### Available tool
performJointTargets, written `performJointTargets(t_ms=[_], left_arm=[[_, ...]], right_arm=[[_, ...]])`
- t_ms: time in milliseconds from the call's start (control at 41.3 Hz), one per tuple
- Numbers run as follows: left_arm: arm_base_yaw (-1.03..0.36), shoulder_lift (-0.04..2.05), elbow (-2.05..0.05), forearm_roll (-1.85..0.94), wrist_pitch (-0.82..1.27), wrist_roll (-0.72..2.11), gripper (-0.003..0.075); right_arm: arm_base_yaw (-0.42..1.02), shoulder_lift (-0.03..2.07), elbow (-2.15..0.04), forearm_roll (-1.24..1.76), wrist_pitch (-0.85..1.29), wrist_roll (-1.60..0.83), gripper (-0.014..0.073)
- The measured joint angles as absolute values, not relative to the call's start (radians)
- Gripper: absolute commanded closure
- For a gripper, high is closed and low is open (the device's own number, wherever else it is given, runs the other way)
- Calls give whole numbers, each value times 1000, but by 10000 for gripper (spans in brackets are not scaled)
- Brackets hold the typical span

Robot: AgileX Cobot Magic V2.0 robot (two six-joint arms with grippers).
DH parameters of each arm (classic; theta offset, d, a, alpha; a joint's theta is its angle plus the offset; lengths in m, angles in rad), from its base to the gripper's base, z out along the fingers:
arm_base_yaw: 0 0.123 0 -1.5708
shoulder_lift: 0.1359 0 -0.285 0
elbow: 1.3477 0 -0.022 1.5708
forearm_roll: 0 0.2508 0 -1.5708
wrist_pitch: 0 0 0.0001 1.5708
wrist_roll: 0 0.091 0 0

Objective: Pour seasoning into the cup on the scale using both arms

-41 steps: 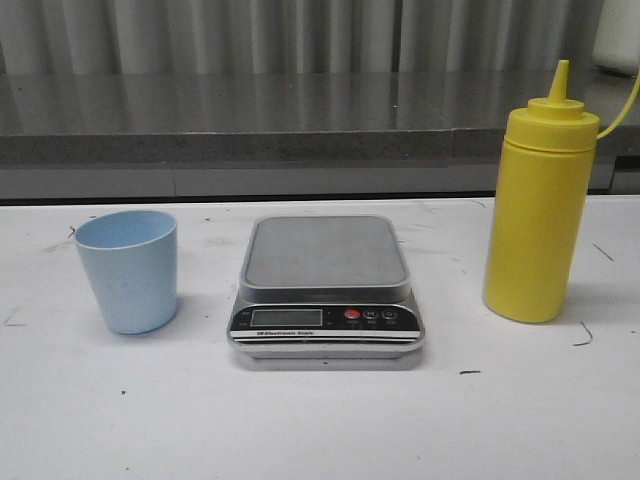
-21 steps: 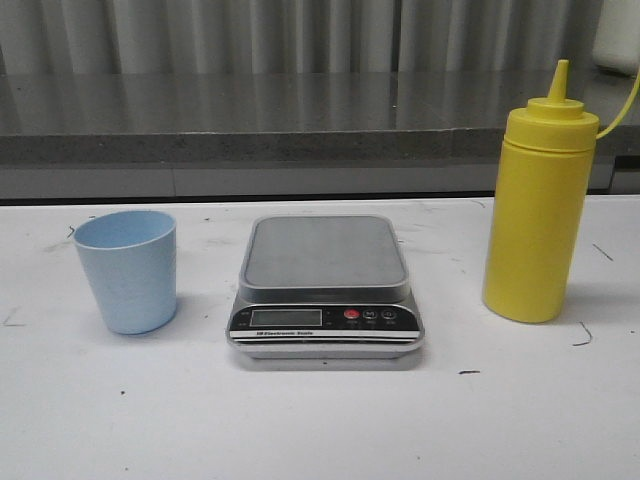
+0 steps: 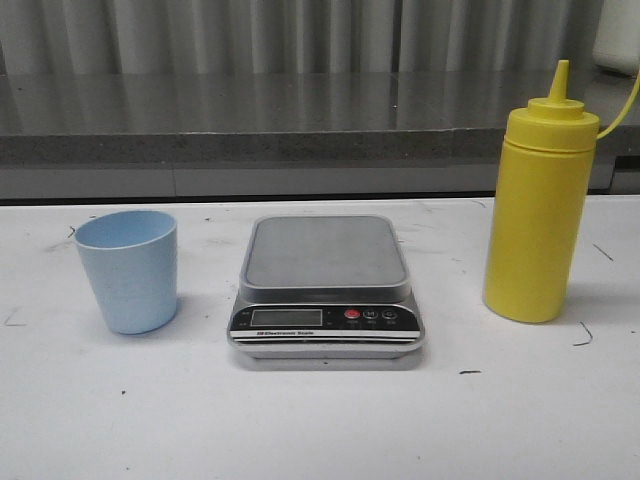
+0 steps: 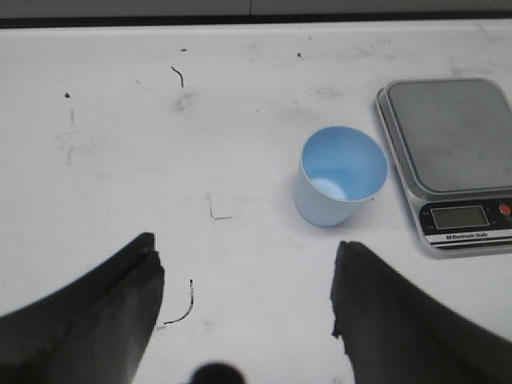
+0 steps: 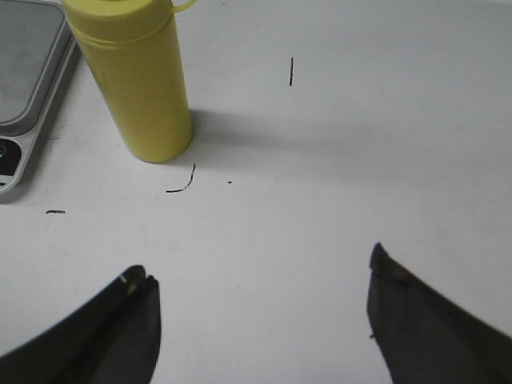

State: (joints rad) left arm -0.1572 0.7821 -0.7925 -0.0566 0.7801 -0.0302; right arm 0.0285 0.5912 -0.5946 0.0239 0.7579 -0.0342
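Observation:
The pale blue cup [image 3: 128, 270] stands upright and empty on the white table, left of the scale [image 3: 325, 290]. The yellow seasoning bottle [image 3: 540, 205] stands upright to the right of the scale. The scale's grey platform is bare. No gripper shows in the front view. In the left wrist view my left gripper [image 4: 244, 260] is open and empty, short of the cup [image 4: 338, 176] and the scale [image 4: 452, 156]. In the right wrist view my right gripper [image 5: 260, 276] is open and empty, apart from the bottle [image 5: 140, 84]; the scale's corner [image 5: 24, 96] lies beside the bottle.
A grey counter ledge [image 3: 300, 130] runs along the back of the white table [image 3: 330, 420]. Small black pen marks dot the tabletop.

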Motion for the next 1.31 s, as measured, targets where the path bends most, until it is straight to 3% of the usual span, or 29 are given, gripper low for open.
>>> performJointTargets(t_ms=[605,1017,1138,1308], left_arm=[[-260,1507,-1130,-41,774,-26,283],[-260,1760,-1253,-74,802,-26,288],[-260,1784,-1259,-75,802,-26,348],[-260,1794,-1259,-76,795,-26,498]], right_arm=[[29,591,-595,24,758,-35,34],[29,591,-595,24,758,-35,34],[29,591,-595,24,758,-35,34],[29,591,-595,24,758,-35,34]])
